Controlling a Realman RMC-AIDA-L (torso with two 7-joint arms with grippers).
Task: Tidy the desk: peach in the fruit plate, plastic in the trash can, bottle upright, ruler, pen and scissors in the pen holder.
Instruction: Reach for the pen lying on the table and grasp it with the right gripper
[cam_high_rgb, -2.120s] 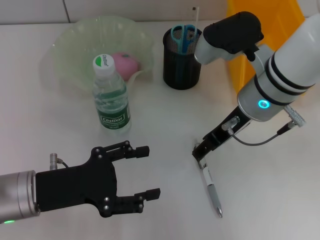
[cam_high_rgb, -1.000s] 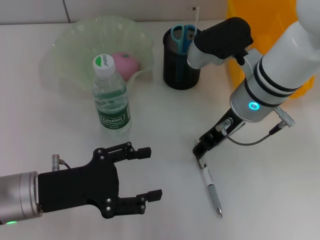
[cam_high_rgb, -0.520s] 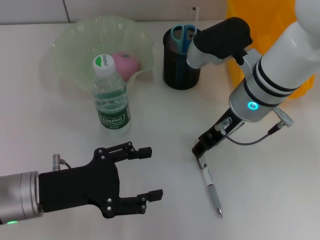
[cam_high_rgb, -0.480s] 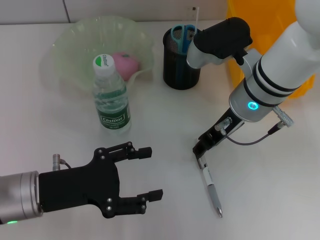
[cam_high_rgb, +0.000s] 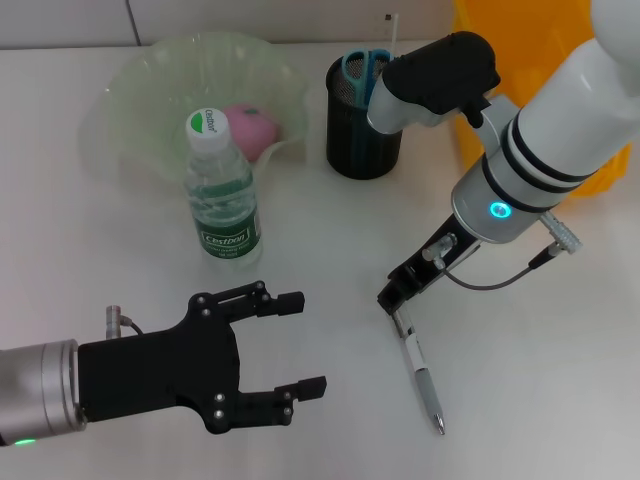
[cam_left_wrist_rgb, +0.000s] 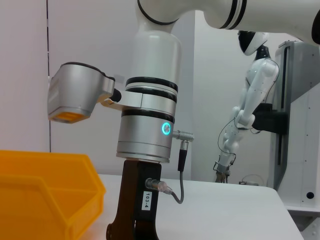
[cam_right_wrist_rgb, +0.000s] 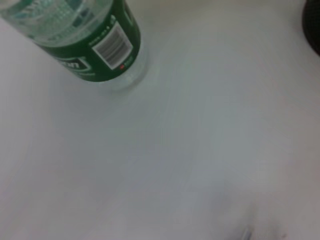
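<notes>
1 item is left loose: the pen, lying flat on the desk, well apart from the pen holder and nearer the robot. The right gripper sits at the pen's top end; I cannot tell whether its fingers have closed. A good grasp pinches across the barrel, then lifts it straight. The pen is slim, silver-grey and white. The left gripper hovers spread wide and empty, farther from the holder.
</notes>
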